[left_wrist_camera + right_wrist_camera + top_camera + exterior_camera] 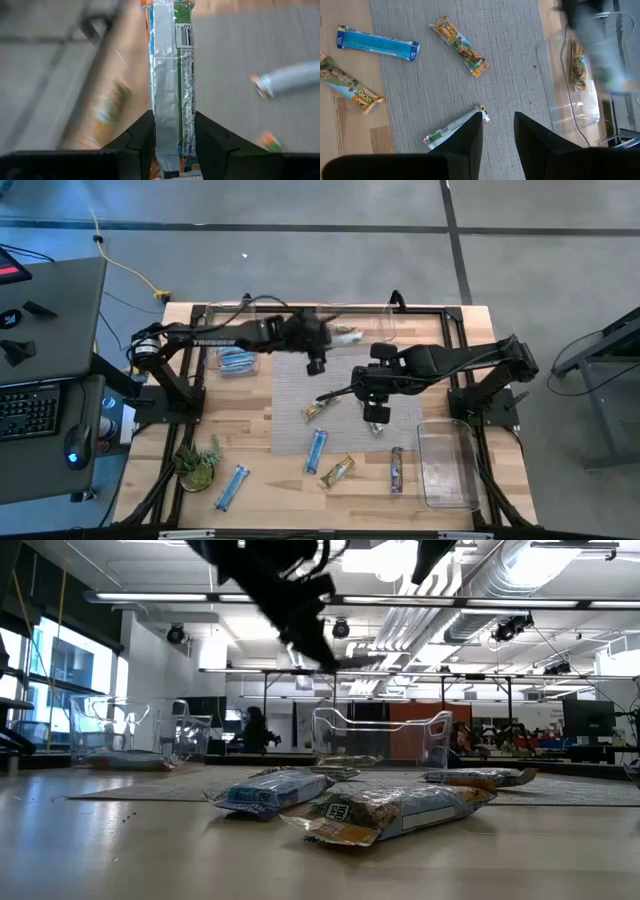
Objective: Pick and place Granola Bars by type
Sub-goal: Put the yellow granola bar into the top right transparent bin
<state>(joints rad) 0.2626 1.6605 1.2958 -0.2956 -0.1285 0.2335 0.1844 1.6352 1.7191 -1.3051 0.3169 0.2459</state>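
Silver-green wrapped granola bar (170, 75) clamped in left end effector (172, 137).

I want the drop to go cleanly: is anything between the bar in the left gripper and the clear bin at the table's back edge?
Nothing visible blocks it. The left gripper is shut on the bar and is close by the clear bin. The bin's top is open, and one tan bar lies inside with room beside it.

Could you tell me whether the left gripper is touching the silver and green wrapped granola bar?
Touching. In the left wrist view the silver and green wrapped granola bar runs between the left gripper's two dark fingers, which press against both its sides.
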